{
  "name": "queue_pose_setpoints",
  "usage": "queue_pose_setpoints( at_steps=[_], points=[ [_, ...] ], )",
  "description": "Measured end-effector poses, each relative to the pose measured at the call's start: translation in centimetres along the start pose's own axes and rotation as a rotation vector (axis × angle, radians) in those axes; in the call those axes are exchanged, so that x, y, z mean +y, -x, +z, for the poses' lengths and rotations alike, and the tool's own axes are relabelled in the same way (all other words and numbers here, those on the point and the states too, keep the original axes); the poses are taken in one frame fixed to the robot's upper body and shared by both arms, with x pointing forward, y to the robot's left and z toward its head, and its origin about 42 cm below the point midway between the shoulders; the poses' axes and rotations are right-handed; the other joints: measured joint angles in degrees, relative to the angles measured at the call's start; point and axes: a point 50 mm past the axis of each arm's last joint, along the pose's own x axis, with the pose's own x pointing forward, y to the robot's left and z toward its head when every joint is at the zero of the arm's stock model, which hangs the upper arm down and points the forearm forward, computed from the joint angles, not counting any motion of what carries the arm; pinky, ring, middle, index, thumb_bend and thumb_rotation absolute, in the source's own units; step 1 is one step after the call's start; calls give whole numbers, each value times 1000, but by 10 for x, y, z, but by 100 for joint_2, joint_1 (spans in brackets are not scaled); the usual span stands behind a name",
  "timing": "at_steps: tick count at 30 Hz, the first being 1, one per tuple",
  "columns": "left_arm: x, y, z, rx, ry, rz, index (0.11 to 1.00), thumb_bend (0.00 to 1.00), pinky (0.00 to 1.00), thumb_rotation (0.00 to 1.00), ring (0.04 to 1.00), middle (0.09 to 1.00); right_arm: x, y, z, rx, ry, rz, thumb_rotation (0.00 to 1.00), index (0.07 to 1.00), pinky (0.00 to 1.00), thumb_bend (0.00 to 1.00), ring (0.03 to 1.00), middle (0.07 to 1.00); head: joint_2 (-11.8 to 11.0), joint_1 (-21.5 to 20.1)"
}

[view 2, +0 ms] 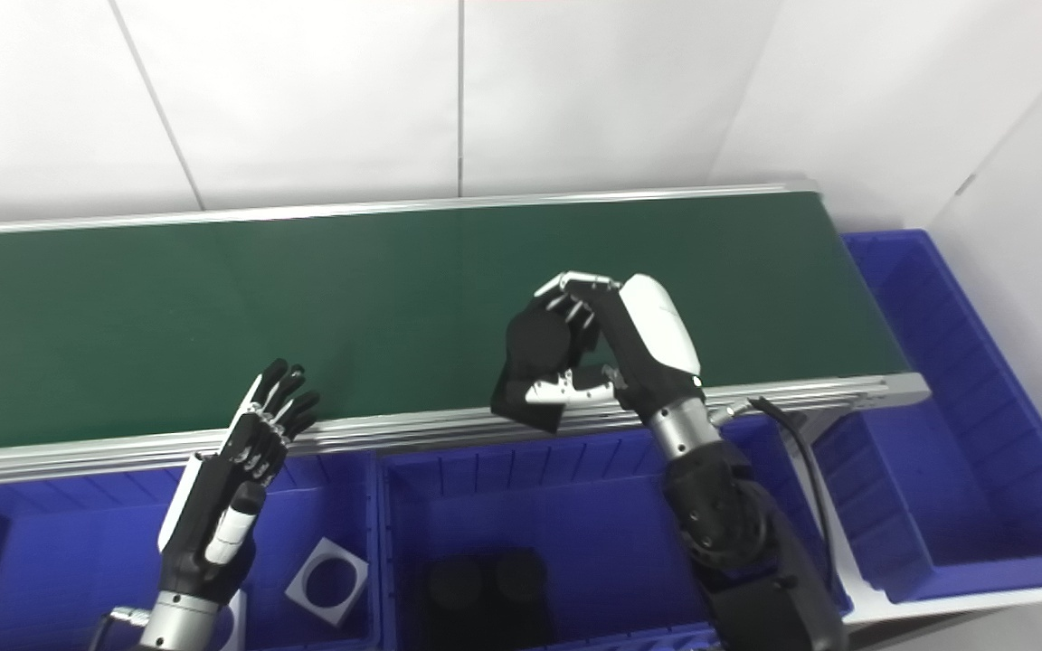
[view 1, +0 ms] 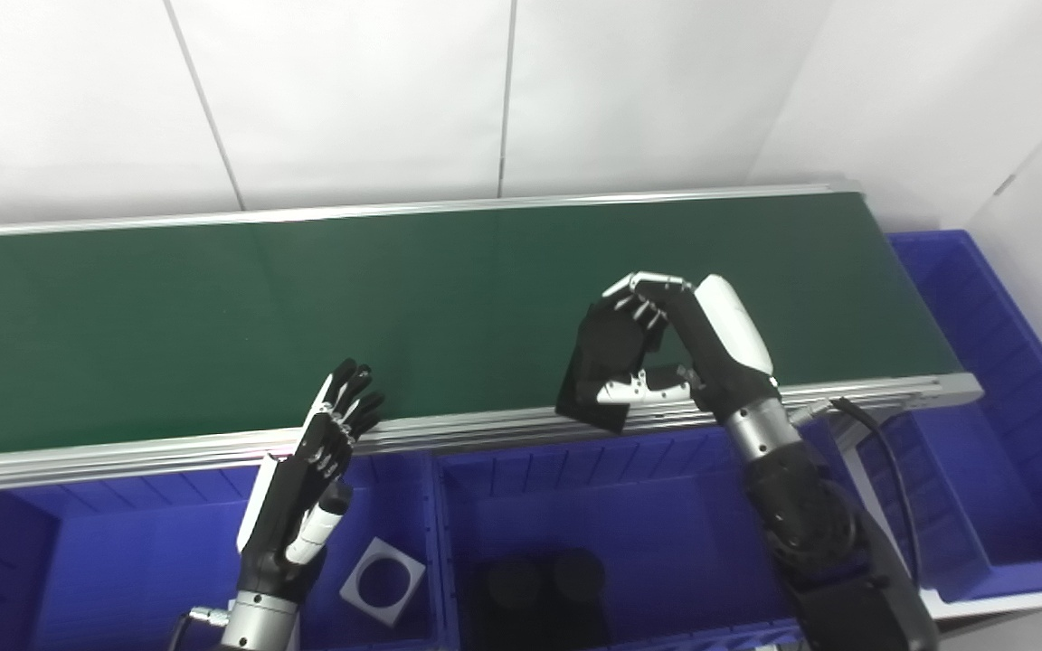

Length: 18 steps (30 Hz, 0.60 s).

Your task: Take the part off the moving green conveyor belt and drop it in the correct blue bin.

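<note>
Flat, matte-black, roughly square plastic part (view 1: 601, 371), tilted on edge, its lower corner overhanging the near aluminium rail of the long dark-green conveyor belt (view 1: 304, 307). The part was gripped by the right hand (view 1: 666, 348), fingers over its upper edge and thumb against its lower face. Three open, deep-blue plastic bins lay below the rail: left bin (view 1: 123, 542) holding a white square part with a round hole (view 1: 383, 580); middle bin (view 1: 629, 515) holding two black round parts (view 1: 544, 579); right bin (view 1: 1009, 434) at the belt's end.
</note>
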Motion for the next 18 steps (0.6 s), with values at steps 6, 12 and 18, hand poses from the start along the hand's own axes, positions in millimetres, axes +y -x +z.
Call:
queue_pose_setpoints(
  at_steps=[6,12,18],
  points=[
    [2,-1,0,0,-4,-1,977,779,905,831,908,956,-11,38,-17,64,41,85,0,528,304,515,384,477,35,-26],
    [4,-3,1,-3,-10,-9,973,769,906,821,908,957,-21,54,-18,73,72,125,0,507,348,516,405,503,70,-18],
    [7,-2,0,3,-16,-17,977,769,905,831,911,959,-28,64,-28,90,102,219,0,514,345,516,405,497,62,17]
  ],
)
